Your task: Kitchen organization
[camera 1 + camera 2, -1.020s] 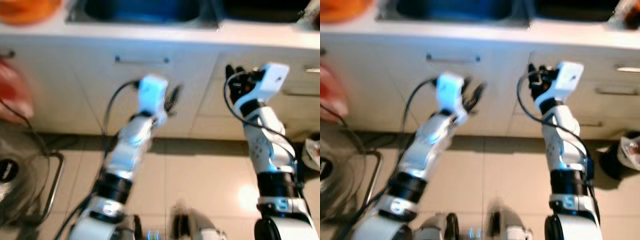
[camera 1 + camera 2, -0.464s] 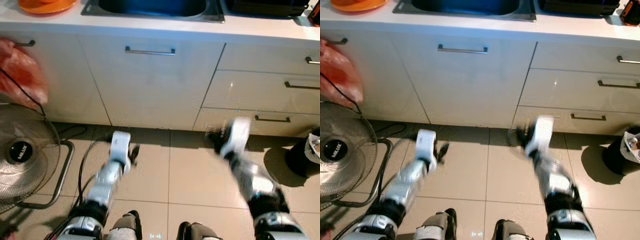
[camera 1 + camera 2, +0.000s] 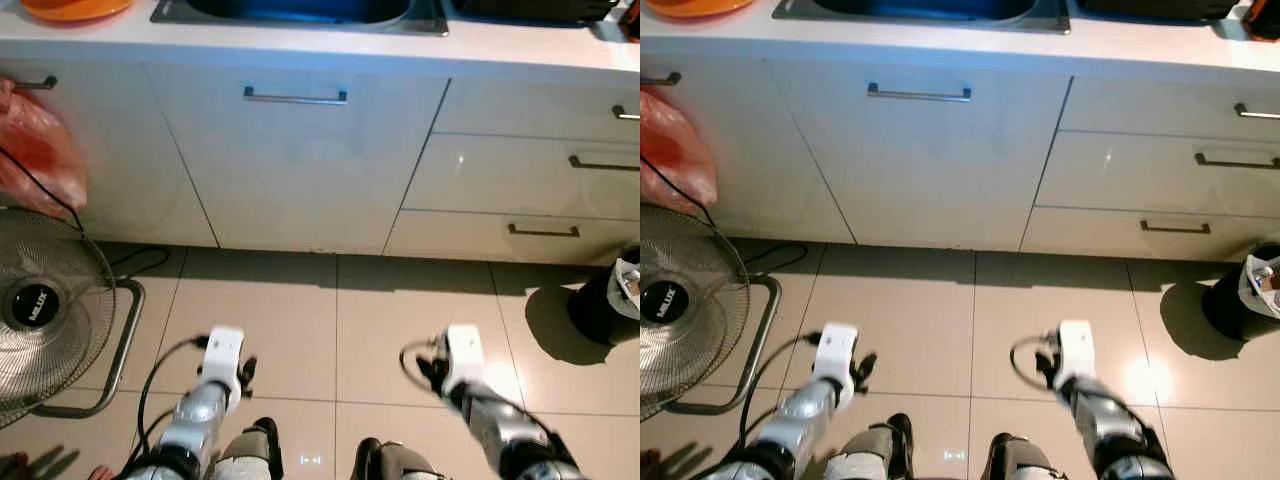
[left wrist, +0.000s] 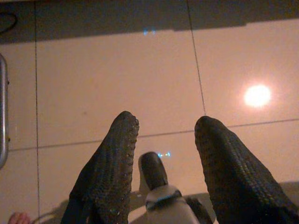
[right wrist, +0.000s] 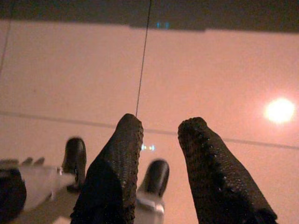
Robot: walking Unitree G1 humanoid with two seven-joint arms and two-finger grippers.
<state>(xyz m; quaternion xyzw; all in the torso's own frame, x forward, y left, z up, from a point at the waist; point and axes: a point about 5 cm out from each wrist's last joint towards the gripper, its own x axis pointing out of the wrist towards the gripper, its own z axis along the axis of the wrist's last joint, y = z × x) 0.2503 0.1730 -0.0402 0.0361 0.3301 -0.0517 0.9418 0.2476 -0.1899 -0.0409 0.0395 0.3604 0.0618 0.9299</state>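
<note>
Figure: robot standing before the kitchen counter (image 3: 300, 45). Both arms have dropped from cabinet height, where they were raised a second ago, to hang low over the tiled floor (image 3: 400, 310). The left gripper (image 4: 166, 154) points at the tiles, its two black fingers spread apart and holding nothing; the right gripper (image 5: 161, 154) is likewise parted and empty. The head camera has pulled back from the counter, so the whole front is now visible: the cabinet door (image 3: 295, 160) with its bar handle (image 3: 295, 96) below the sink (image 3: 300, 12), the drawers (image 3: 520, 180) to the right of it, all closed. An orange dish (image 3: 75, 8) sits on the counter left of the sink. A floor fan (image 3: 40, 310) and a red plastic bag (image 3: 35, 150) stand left of the door; a dark bin (image 3: 615, 300) stands right of the drawers. Judged stage: nothing grasped; the arms appear stowed for repositioning, with organizing not yet begun.
</note>
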